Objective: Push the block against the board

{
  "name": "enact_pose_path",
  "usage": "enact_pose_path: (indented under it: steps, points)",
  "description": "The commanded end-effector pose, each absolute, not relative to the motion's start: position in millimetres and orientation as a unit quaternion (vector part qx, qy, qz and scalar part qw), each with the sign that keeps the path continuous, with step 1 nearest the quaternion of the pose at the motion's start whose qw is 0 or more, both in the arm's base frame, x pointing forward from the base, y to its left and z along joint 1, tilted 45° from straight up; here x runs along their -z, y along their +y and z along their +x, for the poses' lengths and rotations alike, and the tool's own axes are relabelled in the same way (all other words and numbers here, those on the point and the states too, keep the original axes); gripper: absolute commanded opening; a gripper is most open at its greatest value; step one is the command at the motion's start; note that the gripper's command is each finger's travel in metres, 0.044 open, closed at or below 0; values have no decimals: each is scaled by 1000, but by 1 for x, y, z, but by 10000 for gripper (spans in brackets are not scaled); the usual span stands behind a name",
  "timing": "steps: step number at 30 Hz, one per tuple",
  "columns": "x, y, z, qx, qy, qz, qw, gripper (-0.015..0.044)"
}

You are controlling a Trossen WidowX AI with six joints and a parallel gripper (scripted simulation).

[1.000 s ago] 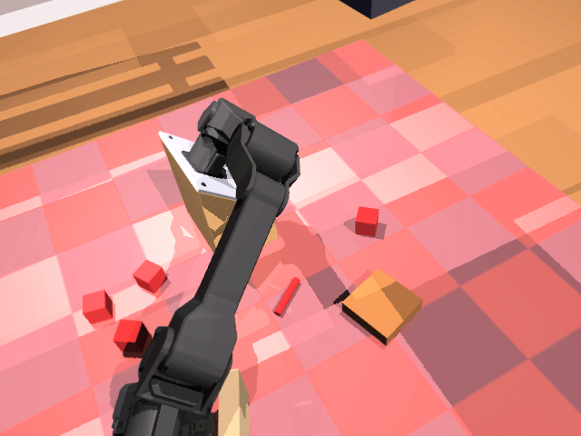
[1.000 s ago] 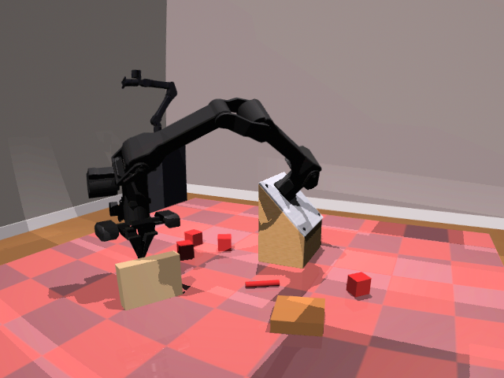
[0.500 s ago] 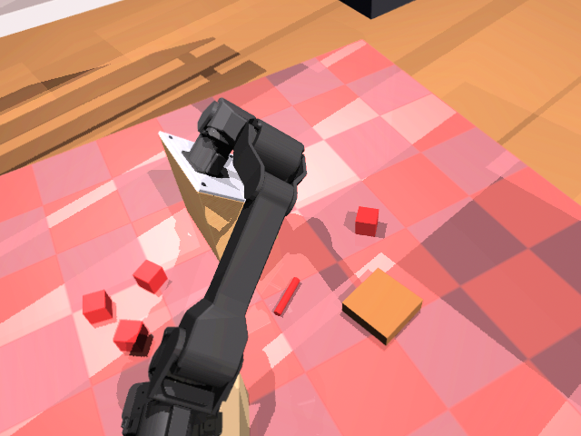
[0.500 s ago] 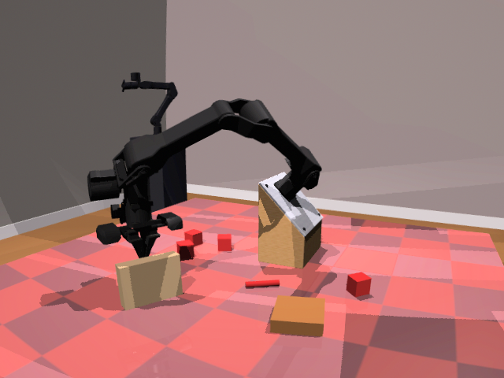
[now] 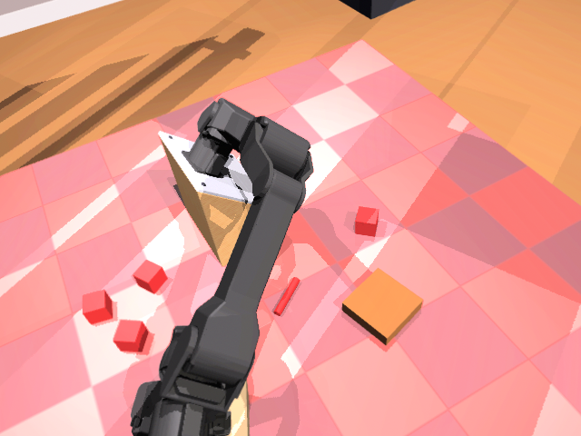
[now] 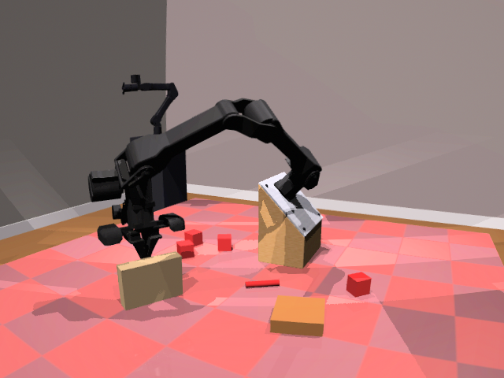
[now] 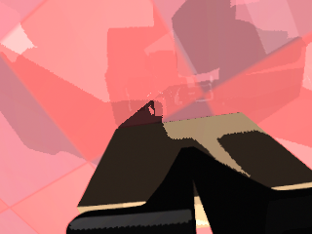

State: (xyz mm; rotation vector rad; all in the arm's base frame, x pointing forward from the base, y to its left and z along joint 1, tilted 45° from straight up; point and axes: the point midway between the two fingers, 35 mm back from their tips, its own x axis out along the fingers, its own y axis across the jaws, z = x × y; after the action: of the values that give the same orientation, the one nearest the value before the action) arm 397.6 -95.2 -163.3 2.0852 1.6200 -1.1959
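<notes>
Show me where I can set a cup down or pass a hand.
There is room between the stick and orange block, and between that block and the lone cube. It is crowded where three cubes cluster, and at the board, with the gripper right by it.

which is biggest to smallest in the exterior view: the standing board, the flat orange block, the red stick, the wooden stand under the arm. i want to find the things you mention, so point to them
1. wooden stand [image 5: 231, 222] [image 6: 280, 239]
2. standing board [image 5: 240, 412] [image 6: 152, 283] [image 7: 132, 161]
3. flat orange block [image 5: 382, 302] [image 6: 298, 311]
4. red stick [image 5: 286, 296] [image 6: 262, 283]
</notes>
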Motion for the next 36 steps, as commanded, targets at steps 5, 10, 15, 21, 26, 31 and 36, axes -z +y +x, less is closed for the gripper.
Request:
enact_pose_path:
  steps: [5,10,15,21,26,31,36]
  points:
    - [156,-90,403,408,553,716,122,0]
    - [153,-88,405,408,553,716,122,0]
    - [151,-85,407,407,553,716,122,0]
    - [147,-82,409,407,553,716,122,0]
    - [145,-79,411,407,553,716,122,0]
    - [143,-77,412,407,554,716,121,0]
    - [146,-80,410,407,553,716,122,0]
